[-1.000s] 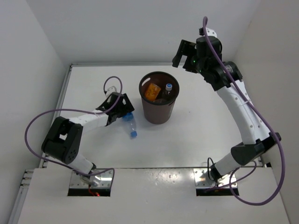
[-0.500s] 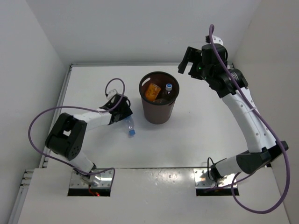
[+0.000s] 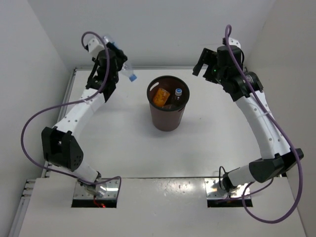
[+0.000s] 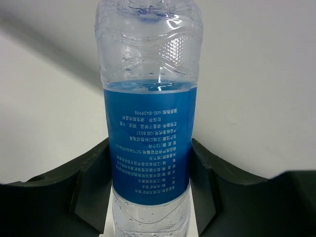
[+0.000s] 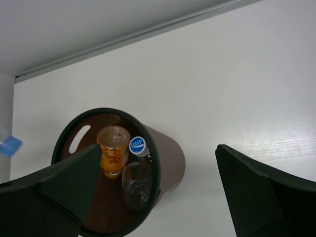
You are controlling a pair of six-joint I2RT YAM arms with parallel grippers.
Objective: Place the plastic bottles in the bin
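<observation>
My left claw pinches the ribbed clear bottle at its glossy blue label, high over the matte white table, left of the round, tapered brown bin. My right claw is spread, empty. In the bin lie an orange bottle, a plain clear one and a blue-capped one.

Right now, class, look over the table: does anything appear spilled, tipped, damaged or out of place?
Nothing stands out. The bin stands upright with an orange bottle inside, and the left gripper grips the blue-label bottle in the air.
</observation>
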